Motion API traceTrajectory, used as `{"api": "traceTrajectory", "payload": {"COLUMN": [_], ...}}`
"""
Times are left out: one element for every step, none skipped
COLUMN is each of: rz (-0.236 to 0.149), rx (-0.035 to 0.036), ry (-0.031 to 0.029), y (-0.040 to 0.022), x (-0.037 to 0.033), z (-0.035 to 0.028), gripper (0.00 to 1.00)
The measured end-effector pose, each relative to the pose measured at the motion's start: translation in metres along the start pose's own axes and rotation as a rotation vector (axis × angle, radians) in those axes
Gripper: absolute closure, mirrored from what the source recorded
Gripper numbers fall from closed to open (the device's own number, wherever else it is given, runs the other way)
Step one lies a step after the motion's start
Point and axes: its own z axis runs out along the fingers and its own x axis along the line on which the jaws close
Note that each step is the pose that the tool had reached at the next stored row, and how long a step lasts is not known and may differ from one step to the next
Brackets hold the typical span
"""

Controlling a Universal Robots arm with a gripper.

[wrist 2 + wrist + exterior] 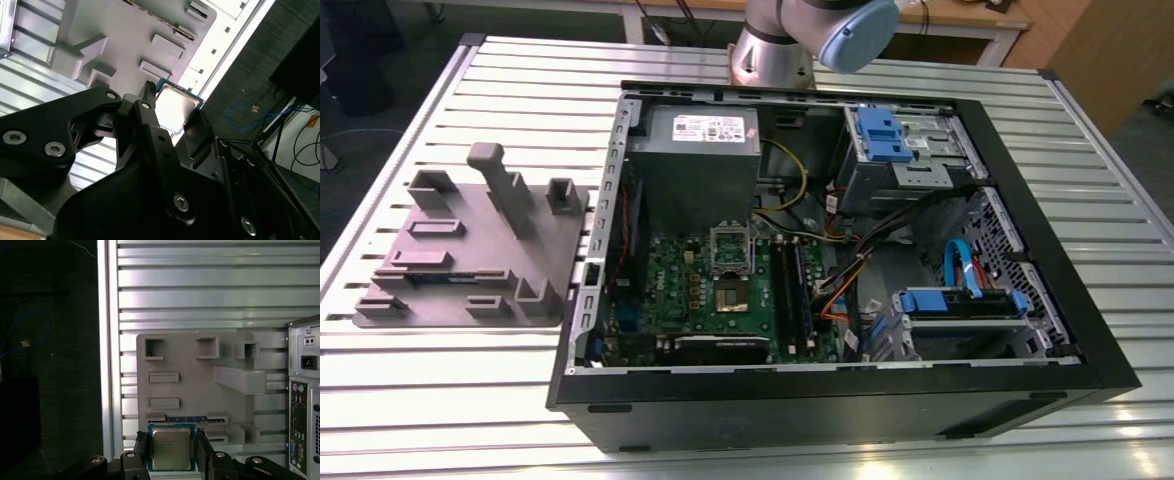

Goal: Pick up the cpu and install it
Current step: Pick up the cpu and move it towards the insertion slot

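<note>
The pincer (171,436) has the cpu (171,449) clamped by two opposite edges, one black finger on each side, and the fingers (141,450) are drawn in to just the chip's width. It's the same grip in the second wrist view: the pincer (172,114) holds the cpu (175,106) between dark fingers, with one corner and part of an edge hidden behind the nearer finger (150,115). In the first wrist view the chip's lowest edge shows clear of the pincer's body, with the desk visible below it.

The cpu is square, so it has no long axis to speak of. Its silvery metal top faces the wrist cameras, its sides run along the fingers, and a green rim shows round the plate.

Behind it lies the grey fixture tray (190,390), near the edge of the desk (200,290). Whether chip and tray touch, I cannot tell.

In the exterior view the tray (454,250) sits on the slatted desk at the exterior view's left, beside the open computer case (854,400). The green motherboard (720,290) lies inside, its socket (728,296) small and hard to read. The arm (787,40) is cut off at the top of that view.
</note>
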Motion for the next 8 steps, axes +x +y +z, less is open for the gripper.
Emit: {"api": "traceTrajectory", "payload": {"rz": [0.000, 0.000, 0.000, 0.000, 0.000, 0.000, 0.000, 0.000], "rx": [-0.0001, 0.0000, 0.0001, 0.0001, 0.0000, 0.0000, 0.0000, 0.0000], "ry": [-0.0002, 0.0000, 0.0001, -0.0001, -0.0003, -0.0002, -0.0003, -0.0003], "y": [0.0000, 0.0000, 0.0000, 0.0000, 0.0000, -0.0001, -0.0001, -0.0001], "x": [0.0000, 0.0000, -0.0001, -0.0001, -0.0001, -0.0001, -0.0002, -0.0002], "z": [-0.0004, -0.0013, -0.0022, -0.0031, -0.0040, -0.0049, -0.0057, -0.0061], "gripper": [0.53, 0.53, 0.53, 0.53, 0.53, 0.53, 0.53, 0.53]}}
